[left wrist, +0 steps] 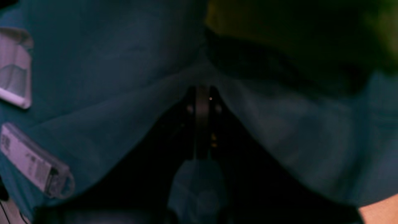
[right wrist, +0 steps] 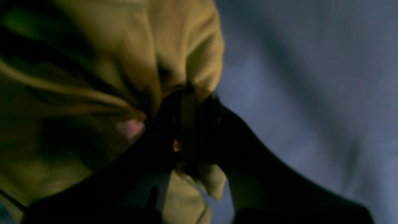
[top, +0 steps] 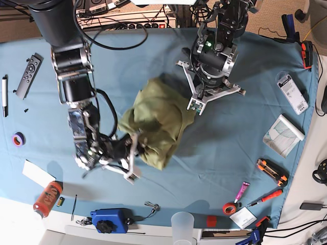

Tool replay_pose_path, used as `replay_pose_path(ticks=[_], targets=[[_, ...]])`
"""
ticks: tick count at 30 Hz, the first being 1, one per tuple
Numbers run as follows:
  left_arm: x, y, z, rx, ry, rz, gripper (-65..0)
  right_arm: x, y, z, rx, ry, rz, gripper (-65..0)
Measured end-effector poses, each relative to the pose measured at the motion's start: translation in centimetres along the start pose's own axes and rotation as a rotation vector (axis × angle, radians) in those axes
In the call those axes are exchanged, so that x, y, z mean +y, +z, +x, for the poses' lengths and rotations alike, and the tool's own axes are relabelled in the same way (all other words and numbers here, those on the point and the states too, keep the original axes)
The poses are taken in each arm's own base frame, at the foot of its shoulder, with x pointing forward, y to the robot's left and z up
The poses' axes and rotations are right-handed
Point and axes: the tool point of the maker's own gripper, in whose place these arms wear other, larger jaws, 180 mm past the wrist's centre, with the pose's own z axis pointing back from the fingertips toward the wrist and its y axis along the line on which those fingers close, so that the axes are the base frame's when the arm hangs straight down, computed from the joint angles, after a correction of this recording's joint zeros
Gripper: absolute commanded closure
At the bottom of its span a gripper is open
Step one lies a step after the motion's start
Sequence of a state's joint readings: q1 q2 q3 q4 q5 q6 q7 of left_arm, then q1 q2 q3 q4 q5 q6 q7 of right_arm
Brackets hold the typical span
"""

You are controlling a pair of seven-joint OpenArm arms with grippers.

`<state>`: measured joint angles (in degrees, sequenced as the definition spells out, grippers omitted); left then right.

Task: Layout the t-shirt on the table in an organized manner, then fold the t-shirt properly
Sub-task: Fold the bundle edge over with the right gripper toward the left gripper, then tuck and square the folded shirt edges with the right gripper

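The surface [top: 240,148], covered in light-blue cloth, fills the frame. The t-shirt [top: 156,120] is bunched at centre frame and lifted. At lower left, the right fingers [right wrist: 186,102] are clenched on the t-shirt. At upper centre, the left fingers [top: 196,104] are pressed together beside its edge; a hold cannot be confirmed.

Tangled black cables [top: 134,20] along the far edge. Pale wooden floor [top: 271,15] beyond, evenly lit from above.

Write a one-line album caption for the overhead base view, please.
One robot arm lifts a bunched olive t-shirt above a blue-clothed table ringed with tools.
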<state>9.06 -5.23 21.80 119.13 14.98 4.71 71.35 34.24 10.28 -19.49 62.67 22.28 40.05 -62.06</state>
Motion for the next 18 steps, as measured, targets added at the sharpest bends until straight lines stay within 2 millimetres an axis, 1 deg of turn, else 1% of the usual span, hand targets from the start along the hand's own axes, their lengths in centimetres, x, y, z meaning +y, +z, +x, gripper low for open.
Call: replay_pose_path(ticks=[2,4,6,8,11,14,18], targets=[[0.0,0.0,-0.1,0.003,0.000,-0.001,0.0,0.5,-0.4,1.1,0.012,0.078,-0.019,0.0],[0.0,0.0,-0.1,0.003,-0.001,0.000,0.0,1.3,-1.1,1.6,0.040,0.161,-0.022,0.0],[0.4,0.0,-0.2,0.004,-0.008,0.024,0.0,2.1,-1.8,1.9,0.057,0.215,-0.007,0.0],[0.7,0.0,-0.2,0.004,-0.013,0.040,0.0,2.6,-2.6,1.7,0.077,0.244,0.009,0.0],[0.7,0.0,-0.2,0.004,-0.013,0.040,0.0,2.2,-4.0,0.6,0.122,0.298,-0.021,0.0],[0.6,0.0,-0.2,0.004,-0.012,0.038,0.0,1.6,-4.4,1.4,0.093,0.364,-0.064,0.0],[0.6,0.0,-0.2,0.003,-0.013,0.039,0.0,1.8,-4.7,2.5,0.016,0.418,-0.080,0.0]])
